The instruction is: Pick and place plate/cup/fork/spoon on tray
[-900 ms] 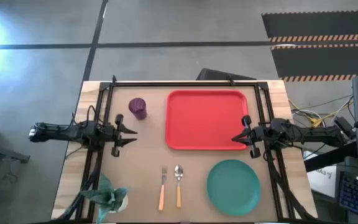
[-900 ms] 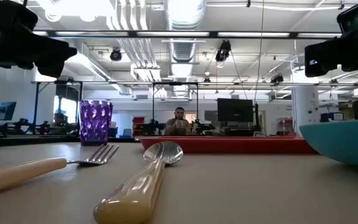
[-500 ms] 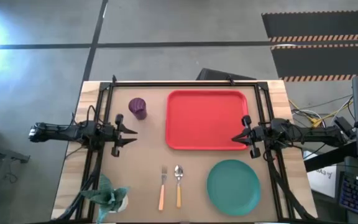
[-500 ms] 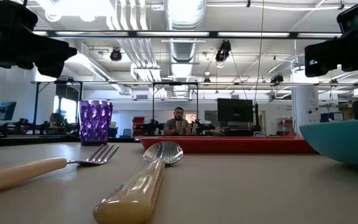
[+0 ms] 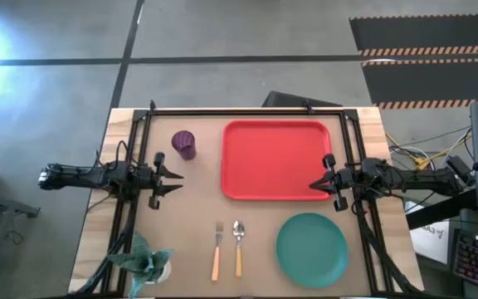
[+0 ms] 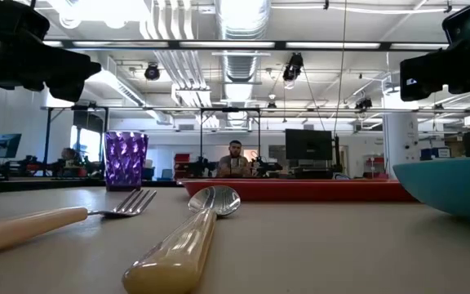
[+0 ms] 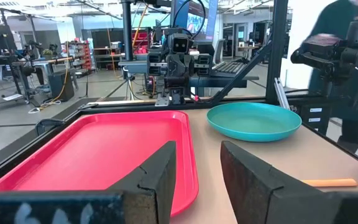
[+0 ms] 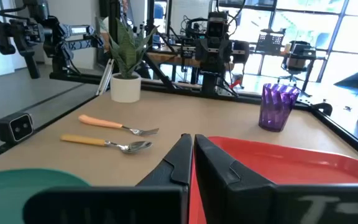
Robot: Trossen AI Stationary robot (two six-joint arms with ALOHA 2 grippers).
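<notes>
A wooden table (image 5: 197, 216) is seen from above, with a robot arm at each side. A red tray (image 5: 276, 159) lies empty at the far middle of the table. A purple cup (image 5: 183, 144) stands upright to the left of the tray, apart from it. A teal plate (image 5: 312, 250) lies on the table near the right front, just in front of the tray. A fork (image 5: 217, 249) and a spoon (image 5: 238, 247) with orange handles lie side by side in the front middle, left of the plate. A potted plant (image 5: 146, 262) sits at the front left corner. The left gripper (image 5: 171, 182) hangs near the cup, fingers parted a little, holding nothing. The right gripper (image 5: 318, 183) hangs at the tray's right edge, fingers pressed together, empty.
</notes>
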